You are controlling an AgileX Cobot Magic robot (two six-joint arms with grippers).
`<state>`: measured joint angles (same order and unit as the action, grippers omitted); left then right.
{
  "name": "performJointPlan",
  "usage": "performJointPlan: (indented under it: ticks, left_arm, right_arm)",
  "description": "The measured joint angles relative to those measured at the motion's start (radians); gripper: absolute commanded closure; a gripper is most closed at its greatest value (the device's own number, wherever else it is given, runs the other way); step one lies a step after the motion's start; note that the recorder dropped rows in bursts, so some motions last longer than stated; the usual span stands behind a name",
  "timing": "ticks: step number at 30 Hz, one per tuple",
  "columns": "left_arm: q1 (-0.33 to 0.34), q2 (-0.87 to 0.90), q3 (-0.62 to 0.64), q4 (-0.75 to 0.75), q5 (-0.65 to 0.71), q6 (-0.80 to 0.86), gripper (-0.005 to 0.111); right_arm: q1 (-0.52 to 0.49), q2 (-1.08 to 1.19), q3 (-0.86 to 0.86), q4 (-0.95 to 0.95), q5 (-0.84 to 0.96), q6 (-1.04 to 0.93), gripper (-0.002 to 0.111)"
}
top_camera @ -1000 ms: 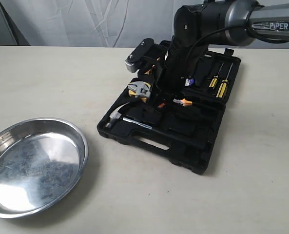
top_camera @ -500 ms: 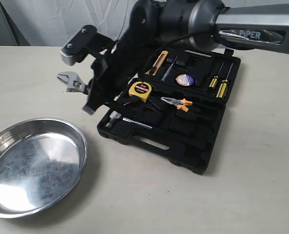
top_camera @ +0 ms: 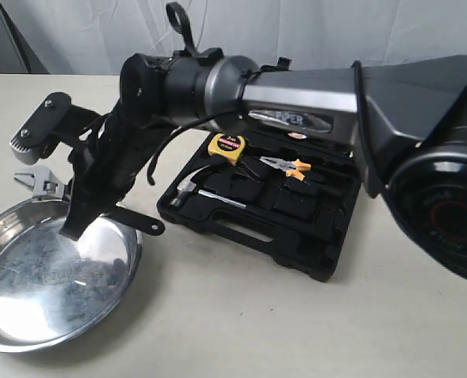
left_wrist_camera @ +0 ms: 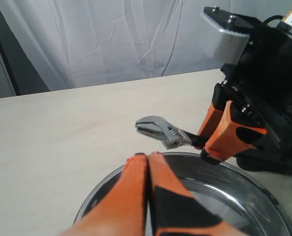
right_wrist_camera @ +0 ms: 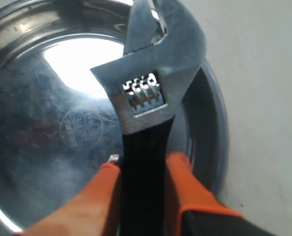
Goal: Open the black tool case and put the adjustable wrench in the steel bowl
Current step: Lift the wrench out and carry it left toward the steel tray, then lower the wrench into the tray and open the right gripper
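Steel bowl (top_camera: 28, 315): adjustable wrench (top_camera: 38, 183) over its rim, handle clamped in right gripper (right_wrist_camera: 143, 169). Left gripper (left_wrist_camera: 146, 160) fingers pressed together, clear of bowl. Black tool case (top_camera: 312, 244) open: tape measure (top_camera: 227, 146), pliers (top_camera: 284, 164), hammer (top_camera: 187, 189). Arm label reads PIPER.

Only "PIPER" can be read, on the right arm (top_camera: 296, 96).

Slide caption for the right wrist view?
The wrench, clamped by its black handle in the right jaws, hangs above the steel bowl.
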<state>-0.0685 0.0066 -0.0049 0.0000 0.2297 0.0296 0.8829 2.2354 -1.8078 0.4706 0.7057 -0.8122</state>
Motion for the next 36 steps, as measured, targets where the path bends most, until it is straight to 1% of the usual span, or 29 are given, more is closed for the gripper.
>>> performJointPlan:
  ticks: [5,15,17,20,21,22,24,32,34,36]
  left_arm:
    - [0.000,0.000,0.000,0.000,0.000,0.000,0.106]
    - [0.000,0.000,0.000,0.000,0.000,0.000,0.106]
    - [0.000,0.000,0.000,0.000,0.000,0.000,0.106]
    - [0.000,0.000,0.000,0.000,0.000,0.000,0.106]
    - [0.000,0.000,0.000,0.000,0.000,0.000,0.106]
    - [0.000,0.000,0.000,0.000,0.000,0.000,0.106]
    - [0.000,0.000,0.000,0.000,0.000,0.000,0.106]
    - [0.000,0.000,0.000,0.000,0.000,0.000,0.106]
    - [0.000,0.000,0.000,0.000,0.000,0.000,0.106]
    - [0.000,0.000,0.000,0.000,0.000,0.000,0.106]
  right_arm:
    - [0.037,0.041,-0.032,0.018,0.004,0.000,0.108]
    - [0.075,0.087,-0.041,0.027,0.006,0.000,0.107]
    - [0.079,0.094,-0.041,0.029,0.002,0.000,0.102]
    - [0.081,0.105,-0.041,0.038,-0.011,0.000,0.083]
    - [0.081,0.107,-0.041,0.038,-0.016,0.000,0.073]
    - [0.081,0.109,-0.041,0.040,-0.024,0.002,0.068]
    - [0.081,0.110,-0.041,0.047,-0.040,0.002,0.062]
    - [0.081,0.110,-0.046,0.046,-0.057,0.002,0.063]
    - [0.081,0.095,-0.046,0.015,-0.057,0.004,0.068]
    - [0.083,0.077,-0.046,-0.042,-0.057,0.032,0.082]
